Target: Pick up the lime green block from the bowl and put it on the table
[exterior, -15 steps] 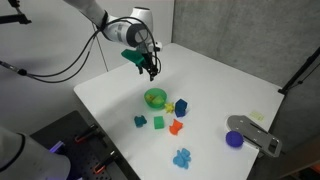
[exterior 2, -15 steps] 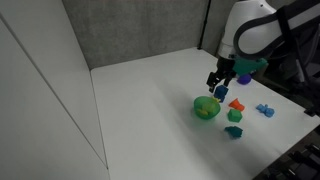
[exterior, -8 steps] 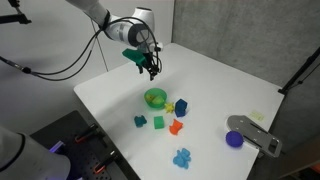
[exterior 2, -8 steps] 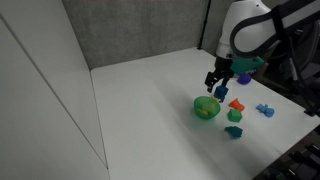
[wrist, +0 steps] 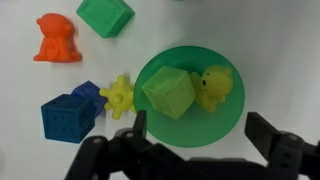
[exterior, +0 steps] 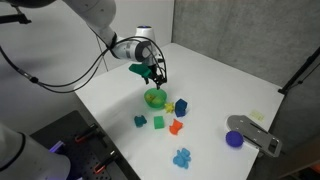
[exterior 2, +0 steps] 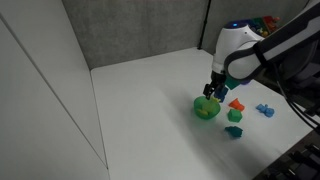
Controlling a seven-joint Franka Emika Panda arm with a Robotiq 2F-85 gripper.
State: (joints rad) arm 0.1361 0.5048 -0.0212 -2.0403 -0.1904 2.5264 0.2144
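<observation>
In an exterior view, the end effector hangs just above the bowl, near the middle of the white tabletop.

In an exterior view, the end effector is right over the bowl, at the middle right of the frame.

In the wrist view, the lime green block lies inside the bowl, touching a yellow toy. The end effector comes in from the bottom. Its fingers are spread wide and hold nothing.

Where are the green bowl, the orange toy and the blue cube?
Bowl (wrist: pixel 190 135), wrist view, bare lower inside wall.
Orange toy (wrist: pixel 57 40), wrist view, its middle.
Blue cube (wrist: pixel 65 118), wrist view, top face.
</observation>
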